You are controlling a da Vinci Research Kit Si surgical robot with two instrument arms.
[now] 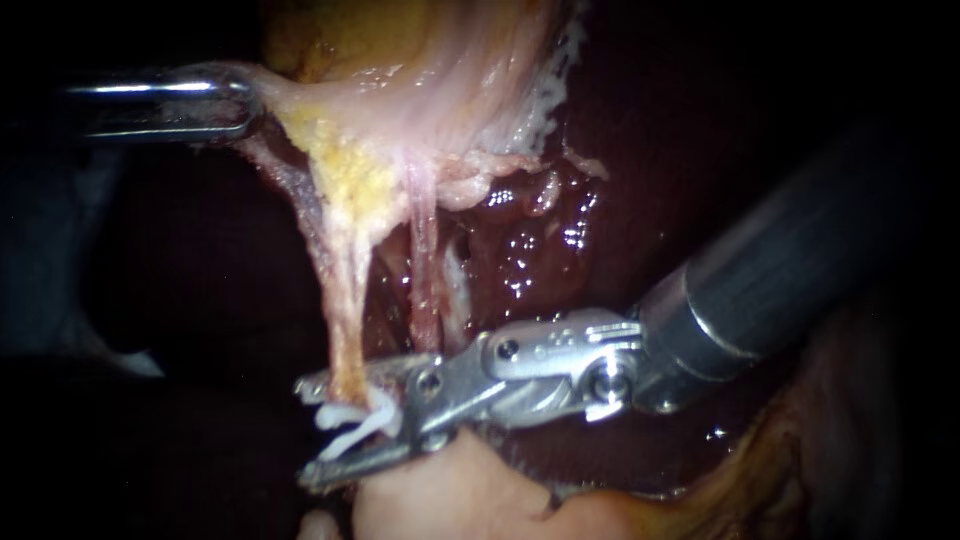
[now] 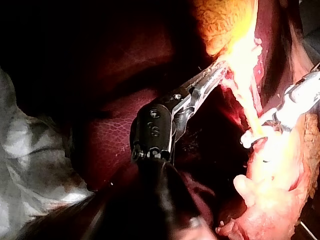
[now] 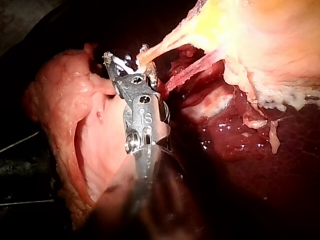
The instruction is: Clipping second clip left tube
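**Endoscope view: right instrument lining up a clip on the left tube**

Endoscope view, nearest first. A pale tissue fold [image 1: 450, 495] is lying at the near edge, just under the right instrument [image 1: 310, 432]. Its shaft is coming in from the right. Its jaws are standing spread with a gap showing, straddling the low end of the left tube [image 1: 342, 320]. A white clip [image 1: 360, 428] is sitting between the jaws at the tube; I cannot tell whether it is one clip or two. Just right of the left tube, a thin pink tube [image 1: 425, 250] is running alongside, outside the jaws. Behind both, the liver [image 1: 540, 250] is glistening dark red. Farther back sits the gallbladder [image 1: 420, 60], pale and yellow. At far left the left instrument [image 2: 216, 72] is pinching its edge, jaws pressed onto the tissue in the left wrist view, stretching the tube taut.

Judging the step: the clip is being seated, and closing it comes next. Doing it well means:
- getting the tube's whole width inside the jaws, with both tips showing past it
- crossing the tube square
- leaving the thin pink tube and the pale fold out
- closing fully

Risk: catching only part of the tube.

Writing: the letters IS are showing on the right instrument's wrist in the right wrist view.
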